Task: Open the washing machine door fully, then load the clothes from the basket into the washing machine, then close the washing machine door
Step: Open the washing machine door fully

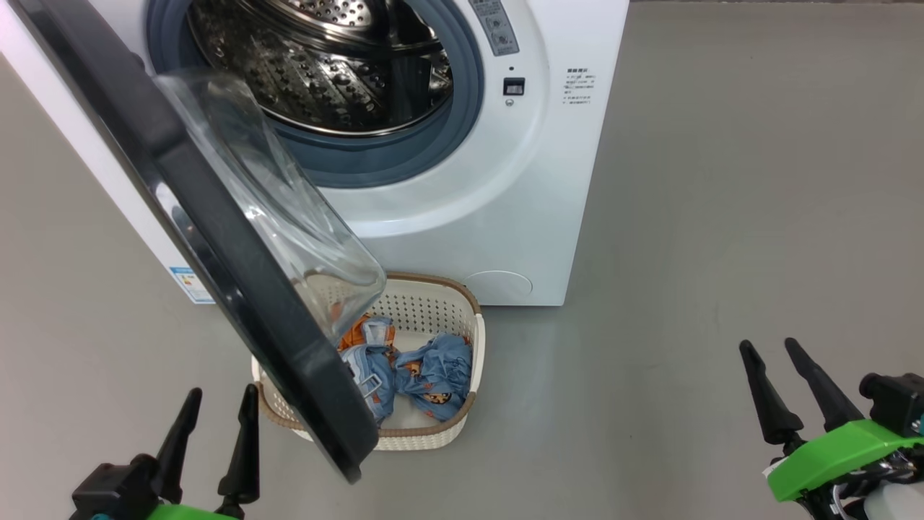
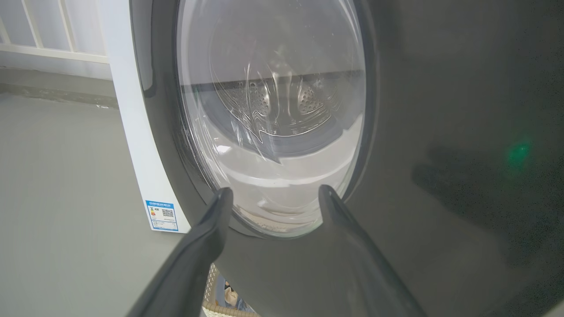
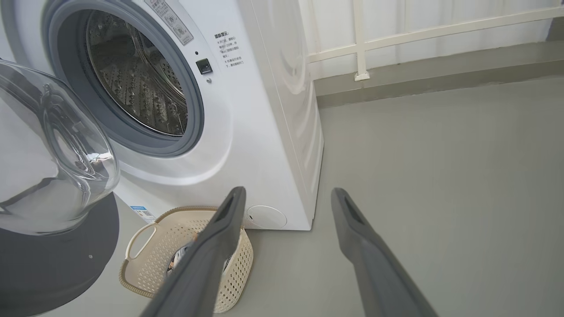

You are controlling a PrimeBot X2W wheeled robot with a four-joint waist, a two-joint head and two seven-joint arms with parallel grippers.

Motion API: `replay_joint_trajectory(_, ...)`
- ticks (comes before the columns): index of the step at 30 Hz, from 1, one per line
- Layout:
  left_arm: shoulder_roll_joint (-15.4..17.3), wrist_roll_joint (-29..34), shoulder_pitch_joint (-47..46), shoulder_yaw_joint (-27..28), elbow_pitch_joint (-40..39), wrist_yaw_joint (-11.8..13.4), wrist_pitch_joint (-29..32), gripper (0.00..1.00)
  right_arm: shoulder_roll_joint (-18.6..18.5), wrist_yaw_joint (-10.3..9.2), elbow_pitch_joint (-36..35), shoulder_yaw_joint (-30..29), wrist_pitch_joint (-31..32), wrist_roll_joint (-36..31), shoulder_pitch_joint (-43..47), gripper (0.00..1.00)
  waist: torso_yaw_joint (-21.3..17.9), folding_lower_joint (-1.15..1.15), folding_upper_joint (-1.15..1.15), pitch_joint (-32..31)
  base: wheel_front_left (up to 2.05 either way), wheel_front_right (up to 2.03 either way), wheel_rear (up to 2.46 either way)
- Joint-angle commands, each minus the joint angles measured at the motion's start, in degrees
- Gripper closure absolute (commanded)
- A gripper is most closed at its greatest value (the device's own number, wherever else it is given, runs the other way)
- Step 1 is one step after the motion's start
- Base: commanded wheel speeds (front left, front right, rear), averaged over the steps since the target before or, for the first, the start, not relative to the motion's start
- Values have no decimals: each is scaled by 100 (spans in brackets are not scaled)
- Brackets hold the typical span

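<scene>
The washing machine door (image 1: 303,375) stands swung out on the left side of the washing machine (image 1: 462,217). Its wide black rim is glossy, and its clear glass bowl (image 1: 289,209) bulges toward the right. The white front-loader shows its perforated steel drum (image 1: 325,72) inside a grey-blue gasket (image 1: 375,155), with a small blue sticker (image 1: 191,283) low on the front.

The left pincer (image 1: 223,393) is spread wide and holds nothing. It sits low beside the door's outer face, and in the left wrist view its tips frame the bottom of the glass. Whether they touch the rim I cannot tell. The right pincer (image 1: 769,347) is also wide and empty, over bare grey floor (image 1: 722,217) well apart from the machine.

The basket (image 1: 433,303), cream with a brown rim, sits on the floor just in front of the machine, its left part under the door's lower edge. The clothes (image 1: 426,372) lie inside it, light blue with orange prints, partly hidden by the door.
</scene>
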Motion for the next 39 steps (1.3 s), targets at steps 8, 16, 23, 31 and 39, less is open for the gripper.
replay_joint_trajectory(8, 53, 3, -109, 258, -137, -9, -37, 0, 328, 9, -224, -531, -73, -555, 381, 0, 39, 0, 0, 24, 0, 0, 0)
replay_joint_trajectory(16, -17, -10, -163, 339, -91, -9, -37, 0, 465, 9, -177, -637, -73, -653, 473, 0, 44, 0, 0, 89, 0, 0, 0)
replay_joint_trajectory(23, -73, 81, -252, 571, -297, -9, -37, 100, 498, 9, -204, -665, -73, -698, 477, 0, 65, 0, 0, 92, 0, 0, 0)
replay_joint_trajectory(31, -242, 164, -415, 1186, -1567, -9, -37, 100, 501, 9, -238, -743, -73, -709, 485, 0, 167, 0, 0, 85, 0, 0, 0)
replay_joint_trajectory(39, -370, 141, -441, 406, -3552, -9, -37, 100, 503, 9, -289, -790, -73, -732, 534, 0, 275, 0, 0, 46, 0, 0, 0)
